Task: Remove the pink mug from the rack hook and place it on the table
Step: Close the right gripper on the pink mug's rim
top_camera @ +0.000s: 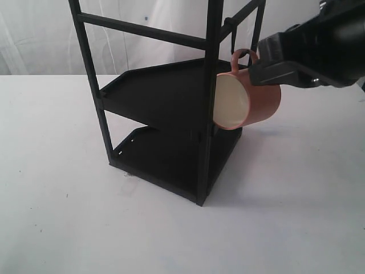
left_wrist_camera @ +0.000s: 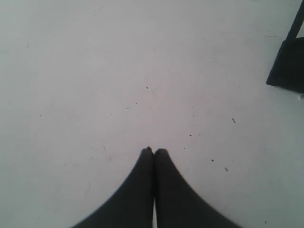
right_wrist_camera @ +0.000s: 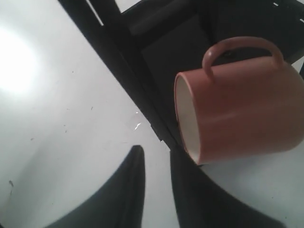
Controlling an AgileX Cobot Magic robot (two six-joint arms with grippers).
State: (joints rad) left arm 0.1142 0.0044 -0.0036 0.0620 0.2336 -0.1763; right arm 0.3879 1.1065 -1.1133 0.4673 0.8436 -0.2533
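Count of things: one rack point(top_camera: 165, 97), one hook point(top_camera: 232, 39), one mug point(top_camera: 256, 100), two claws, and one worktop point(top_camera: 63, 217) under all of them.

On the left, the left claw point(left_wrist_camera: 154, 151) appears only in its own wrist view; the exterior view does not show it. Its two fingers are pressed together at the tips, with nothing between them. It points at a slant towards bare worktop. One foot corner of the rack is at the edge of that picture, well apart from the claw.

In the middle the rack stands upright on the worktop. It has two shelves, one above the other. From an upper bar on the right side of the rack hangs the hook, thin and black. The mug hangs on the hook by its handle loop, just beside the front post of the rack. It is in the air above the worktop and does not touch it. It is tipped on its side, with the handle up and the cream inside facing left and partly towards the camera.

On the right, the right arm comes in from the upper right corner and reaches to the left, almost level. In the exterior view its black end lies against the upper side of the mug, near the handle. In the right wrist view the right claw point(right_wrist_camera: 156, 151) has its two fingers point(right_wrist_camera: 128, 190) parted by a narrow gap, and only worktop shows in this gap. The mug is beside one finger, outside the gap. Whether this finger touches the rim of the mug, I cannot tell.
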